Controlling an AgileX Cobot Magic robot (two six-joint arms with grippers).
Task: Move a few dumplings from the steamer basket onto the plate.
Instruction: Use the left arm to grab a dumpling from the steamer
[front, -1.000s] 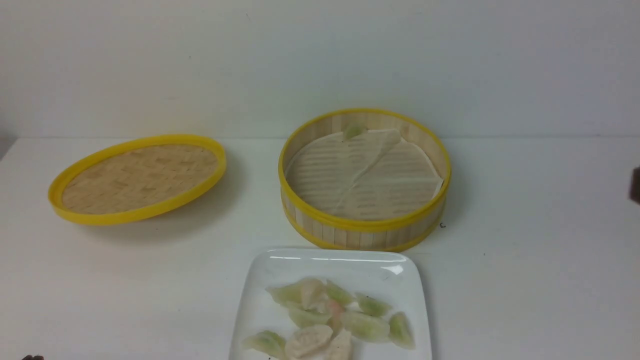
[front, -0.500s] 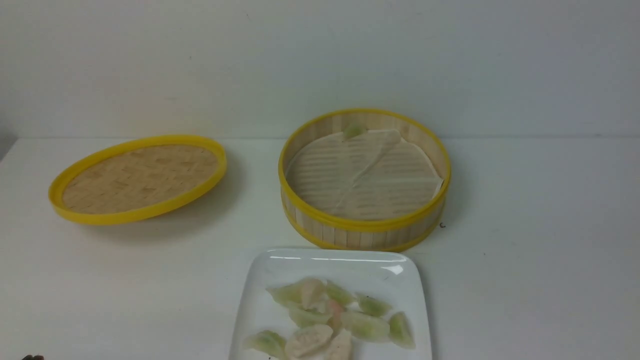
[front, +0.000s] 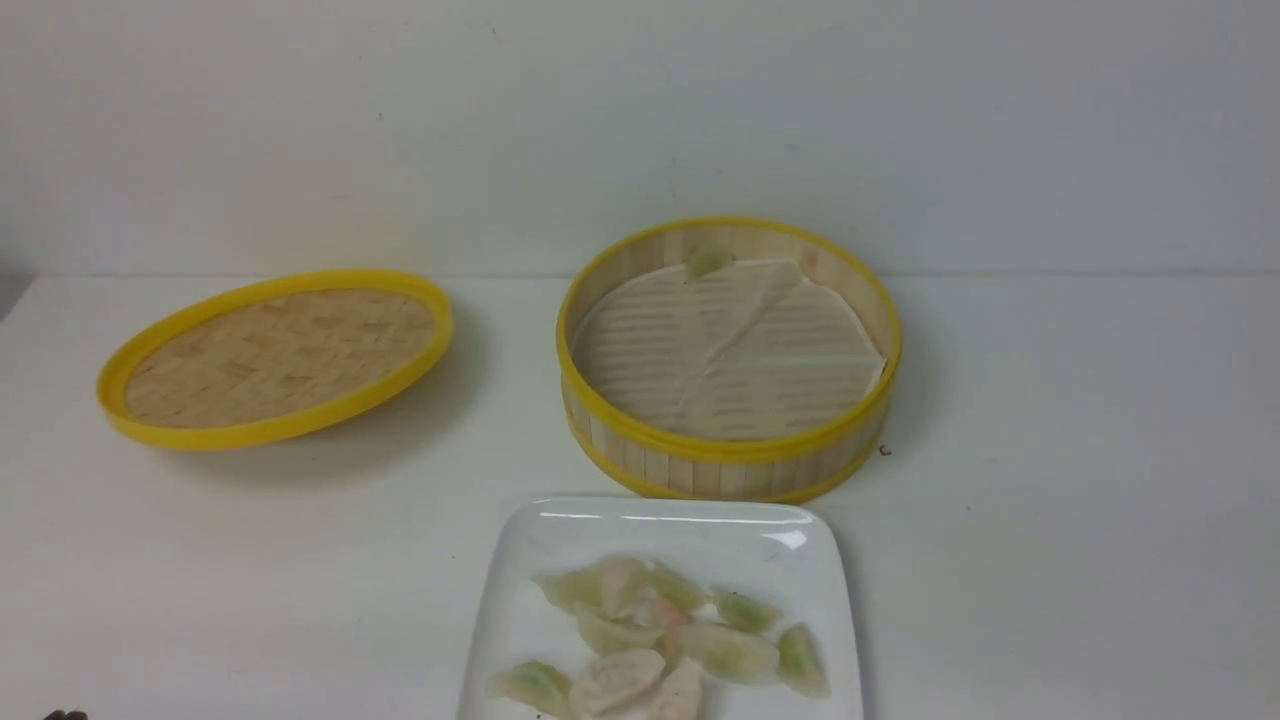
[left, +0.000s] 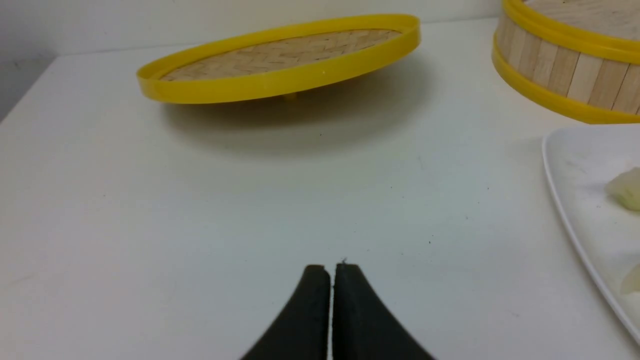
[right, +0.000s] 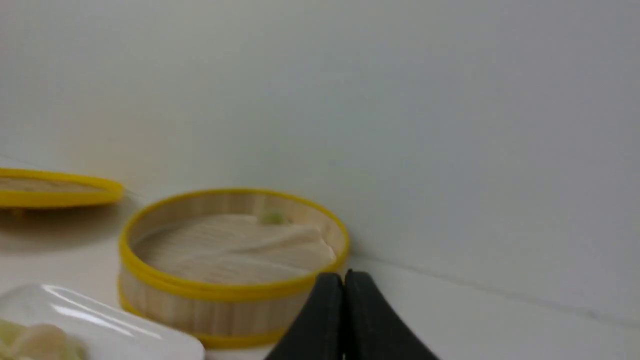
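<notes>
In the front view, dumplings (front: 660, 640) lie heaped on the plate (front: 520, 600), one more in the basket (front: 730, 450). Left wrist: left gripper (left: 331, 270) closed, empty. Right wrist: right gripper (right: 344, 277) likewise, near the basket. Seemingly finished; another pick needs opened jaws.

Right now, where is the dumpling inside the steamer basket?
In the front view, the dumpling lies against the far wall of the steamer basket, which stands behind the plate and right of the lid.
</notes>
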